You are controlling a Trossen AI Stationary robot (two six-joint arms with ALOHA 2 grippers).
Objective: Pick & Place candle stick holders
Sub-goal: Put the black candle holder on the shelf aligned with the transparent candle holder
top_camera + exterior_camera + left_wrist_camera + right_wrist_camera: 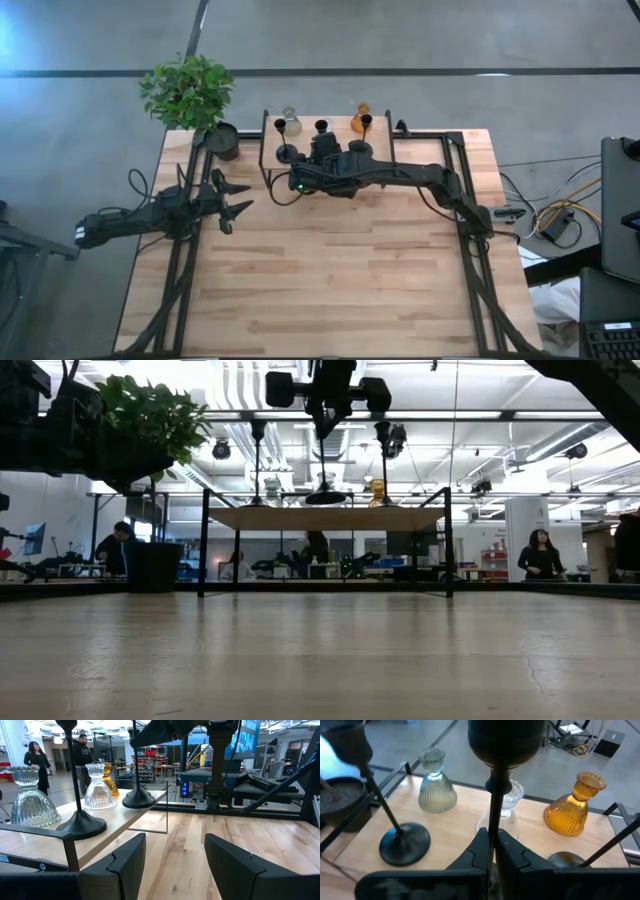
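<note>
A raised wooden shelf point(289, 141) stands at the table's far edge. It carries the black candle stick holders and the olive-green point(436, 785), clear point(512, 795) and amber point(575, 810) glass ones. My right gripper point(325, 152) is over the shelf's middle, shut on one black holder point(505, 740). A second black holder point(404, 842) rests on its disc base to the left, and a third holder's base point(567, 860) is at the right. My left gripper point(238, 198) is open and empty over the table's left part, and it also shows in the left wrist view point(175, 855). My right gripper pinches the black holder's thin stem point(494, 820) between its two fingers, below the cup. The fingers come from the table's near side, slanting down, and lie across the stem. The holder stands upright. Its disc base point(326, 498) is at or just above the shelf top; I cannot tell which.
A black plant pot point(222, 140) with a leafy plant point(188, 88) stands at the far left beside the shelf. The shelf has a black metal frame point(204, 540). Bare wooden table point(330, 280) lies in front of the shelf. People point(540, 555) are in the room behind.
</note>
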